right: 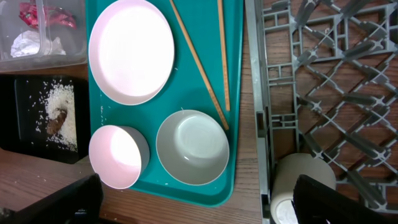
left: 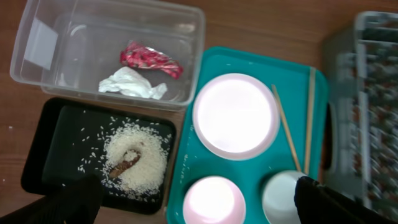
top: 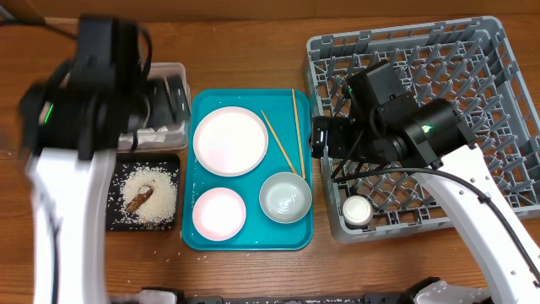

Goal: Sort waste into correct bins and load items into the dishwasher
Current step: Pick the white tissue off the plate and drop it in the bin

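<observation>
Beneath the right gripper (right: 196,186), on its right-finger side, sits the one grey dish rack (top: 439,110). On the left-finger side lies the one teal tray (right: 186,93), its long axis running away from the fingers. Ahead of the left gripper (left: 198,190) are one clear tub (left: 37,43) and, nearer its fingers, one black tray (left: 62,137).

Both grippers are spread wide with nothing between their fingers.

On the teal tray, one large white plate (right: 130,50) lies farthest from the right gripper. One pale bowl (right: 191,148) sits straight ahead between the fingers, with one small pinkish bowl (right: 118,155) just beside it.

Two chopsticks (right: 222,56) lie lengthwise between plate and rack. One runs straight along the tray's edge and the other slants. They draw together toward the bowl, and the slanted one's tip is at its rim.

One small white cup (right: 301,183) sits in the rack's edge compartment, just beside the right finger.

The tub holds one red wrapper (left: 151,59), its long axis slanted, and one crumpled napkin (left: 130,84) just beside it.

The black tray holds one mound of rice (left: 146,155) with loose grains around it. One brown scrap (left: 124,165) lies diagonally on the mound.
</observation>
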### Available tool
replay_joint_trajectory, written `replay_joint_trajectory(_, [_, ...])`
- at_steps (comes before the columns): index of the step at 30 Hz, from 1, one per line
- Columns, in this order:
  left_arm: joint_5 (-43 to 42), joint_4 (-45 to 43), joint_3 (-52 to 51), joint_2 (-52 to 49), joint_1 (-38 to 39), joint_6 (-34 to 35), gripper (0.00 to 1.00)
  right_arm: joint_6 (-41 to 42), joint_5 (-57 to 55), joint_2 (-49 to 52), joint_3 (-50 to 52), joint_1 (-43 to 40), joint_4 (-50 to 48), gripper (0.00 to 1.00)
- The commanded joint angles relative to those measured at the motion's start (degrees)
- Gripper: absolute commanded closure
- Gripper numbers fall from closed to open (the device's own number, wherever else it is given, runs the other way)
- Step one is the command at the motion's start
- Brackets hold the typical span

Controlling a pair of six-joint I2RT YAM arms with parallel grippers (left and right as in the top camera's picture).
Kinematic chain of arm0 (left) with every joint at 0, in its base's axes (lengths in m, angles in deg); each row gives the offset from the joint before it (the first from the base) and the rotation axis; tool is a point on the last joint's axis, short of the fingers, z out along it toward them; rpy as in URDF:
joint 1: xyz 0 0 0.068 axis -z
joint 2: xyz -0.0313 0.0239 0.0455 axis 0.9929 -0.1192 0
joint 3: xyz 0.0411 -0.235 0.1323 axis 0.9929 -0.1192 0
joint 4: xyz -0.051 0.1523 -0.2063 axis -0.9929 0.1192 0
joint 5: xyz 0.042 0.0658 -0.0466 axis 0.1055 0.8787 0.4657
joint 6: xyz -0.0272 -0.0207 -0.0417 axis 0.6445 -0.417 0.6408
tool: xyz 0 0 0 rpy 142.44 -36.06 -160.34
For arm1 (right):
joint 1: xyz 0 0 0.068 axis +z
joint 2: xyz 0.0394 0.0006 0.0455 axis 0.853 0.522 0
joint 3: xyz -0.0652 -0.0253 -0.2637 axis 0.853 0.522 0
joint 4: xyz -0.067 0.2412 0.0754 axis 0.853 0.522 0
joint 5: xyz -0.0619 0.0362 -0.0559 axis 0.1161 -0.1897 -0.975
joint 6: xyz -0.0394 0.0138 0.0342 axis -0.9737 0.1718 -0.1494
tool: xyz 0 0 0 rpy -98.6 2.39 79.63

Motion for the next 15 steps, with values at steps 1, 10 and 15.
replay_joint_trajectory(1, [1.2, 4.1, 0.5, 7.0, 6.5, -1.3, 0.0, 0.7, 0.2, 0.0, -1.2, 0.1, -0.1, 0.0])
replay_joint_trajectory(10, [-4.0, 8.6, 0.4, 14.5, 11.5, -0.7, 0.0, 0.7, 0.2, 0.0, -1.2, 0.1, -0.1, 0.0])
replay_joint_trajectory(15, [1.1, 5.8, -0.4, 14.6, 11.2, -3.1, 0.0, 0.7, 0.2, 0.0, -1.2, 0.1, -0.1, 0.0])
